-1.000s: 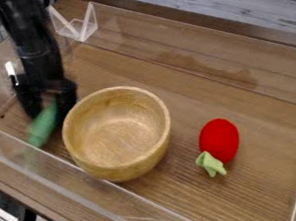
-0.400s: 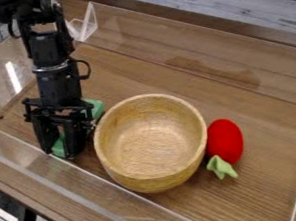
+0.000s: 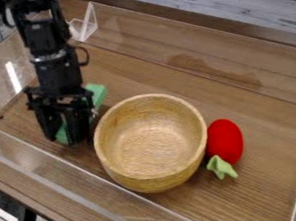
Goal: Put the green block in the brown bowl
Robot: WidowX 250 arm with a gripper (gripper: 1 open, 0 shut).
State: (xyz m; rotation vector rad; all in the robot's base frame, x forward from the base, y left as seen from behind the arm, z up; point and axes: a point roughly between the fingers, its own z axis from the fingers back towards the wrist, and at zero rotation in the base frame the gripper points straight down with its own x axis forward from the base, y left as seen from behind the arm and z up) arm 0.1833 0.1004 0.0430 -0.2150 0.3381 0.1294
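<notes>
The green block [image 3: 91, 101] lies tilted just left of the brown bowl [image 3: 150, 140], its upper end showing beside the gripper and its lower end between the fingers. My black gripper [image 3: 66, 125] points straight down at the bowl's left side, its fingers closed around the block's lower part. The light wooden bowl stands in the middle of the wooden table and has nothing inside it.
A red strawberry-like toy [image 3: 223, 141] with a green stem lies against the bowl's right side. Clear plastic walls [image 3: 66, 192] fence the table along the front and left. A clear plastic piece [image 3: 85, 24] stands behind the arm.
Between the earliest frame and the middle one the bowl moved right, up to the red toy. Since then the gripper with the green block has moved slightly up and the block is tilted more to the right.
</notes>
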